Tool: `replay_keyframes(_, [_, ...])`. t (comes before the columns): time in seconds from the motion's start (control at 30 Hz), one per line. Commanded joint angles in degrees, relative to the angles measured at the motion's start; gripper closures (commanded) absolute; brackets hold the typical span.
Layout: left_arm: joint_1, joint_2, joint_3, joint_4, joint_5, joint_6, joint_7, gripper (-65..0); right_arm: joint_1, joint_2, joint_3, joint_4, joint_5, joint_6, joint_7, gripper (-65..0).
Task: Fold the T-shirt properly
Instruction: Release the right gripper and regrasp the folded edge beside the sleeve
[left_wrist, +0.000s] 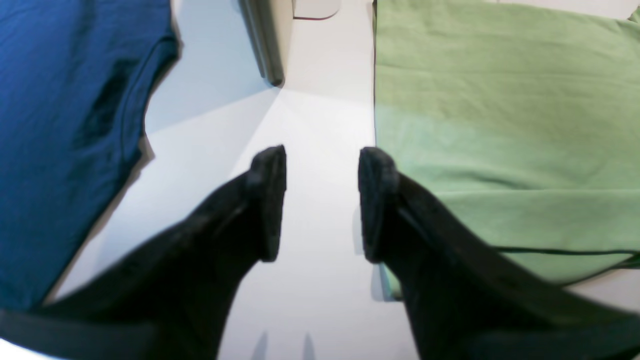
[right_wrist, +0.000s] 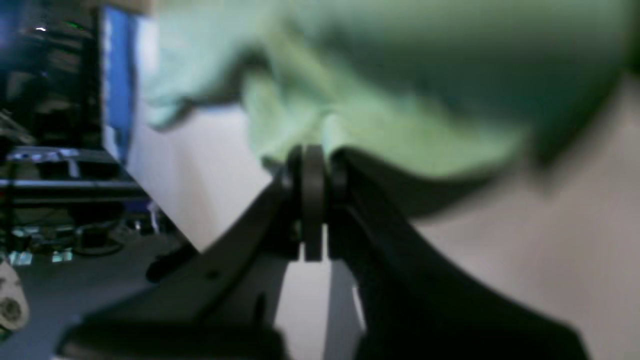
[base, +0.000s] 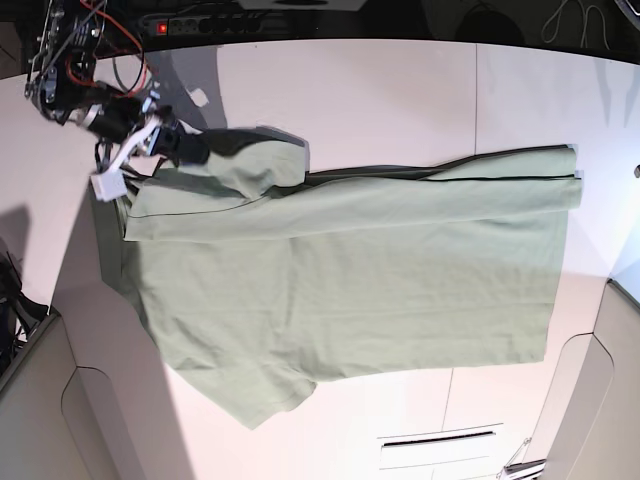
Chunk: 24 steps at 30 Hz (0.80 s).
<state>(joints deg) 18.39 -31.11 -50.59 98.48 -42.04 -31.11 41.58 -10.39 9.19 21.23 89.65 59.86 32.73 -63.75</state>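
On the left wrist view, left gripper (left_wrist: 322, 202) jaws spread, empty, over bare table (left_wrist: 320, 125); T-shirt (left_wrist: 500, 125) at 3 o'clock, blue garment (left_wrist: 65, 125) at 9. Right wrist view, blurry: right gripper (right_wrist: 313, 200) pinched on T-shirt cloth at 12. Base view alone shows the whole shirt flat, upper edge folded over, sleeve lifted at 10. Soft, light, limp; grab hems or corners.

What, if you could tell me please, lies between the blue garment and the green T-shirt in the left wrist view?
Bare white tabletop and, at the top, a grey-beige upright panel separate the blue garment from the green T-shirt; the open left gripper hovers over that strip.
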Motion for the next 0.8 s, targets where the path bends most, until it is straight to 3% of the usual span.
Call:
replay_keyframes(0.0, [-0.1,-1.5,-0.5,1.0,-0.5,-0.2,-1.1,-27.3,2.1,0.4,-0.4,1.0,1.4,0.3,0.8,0.0])
replay_keyframes(0.17, [-0.2,-1.5,-0.5,1.0,-0.5,-0.2,-1.1,-27.3,10.9,0.4,-5.1,0.9,-2.1,0.6,2.5,0.0])
replay_keyframes(0.4, [-0.1,-1.4,-0.5,1.0,-0.5,-0.2,-1.1,-27.3,21.2,0.4,-13.8,0.0,-20.2,0.5,16.9,0.0])
replay_keyframes(0.53, [-0.1,-1.4,-0.5,1.0,-0.5,-0.2,-1.1,-27.3,25.2,0.4,-17.4,-2.4,-28.3,0.5,21.4,0.0])
replay_keyframes(0.57, [-0.1,-1.4,-0.5,1.0,-0.5,-0.2,-1.1,-27.3,25.8,0.4,-18.1,-3.1,-29.4,0.5,21.7,-7.1])
replay_keyframes(0.63, [-0.1,-1.4,-0.5,1.0,-0.5,-0.2,-1.1,-27.3,26.8,0.4,-18.8,-4.5,-30.0,-0.2,22.0,-29.4])
replay_keyframes(0.67, [-0.1,-1.4,-0.5,1.0,-0.5,-0.2,-1.1,-27.3,27.1,0.4,-18.9,-5.2,-30.1,-0.6,22.9,-36.1])
replay_keyframes(0.77, [-0.1,-1.4,-0.5,1.0,-0.6,-0.2,-1.1,-27.3,27.2,0.4,-18.9,-5.6,-30.1,-0.6,25.0,-38.6])
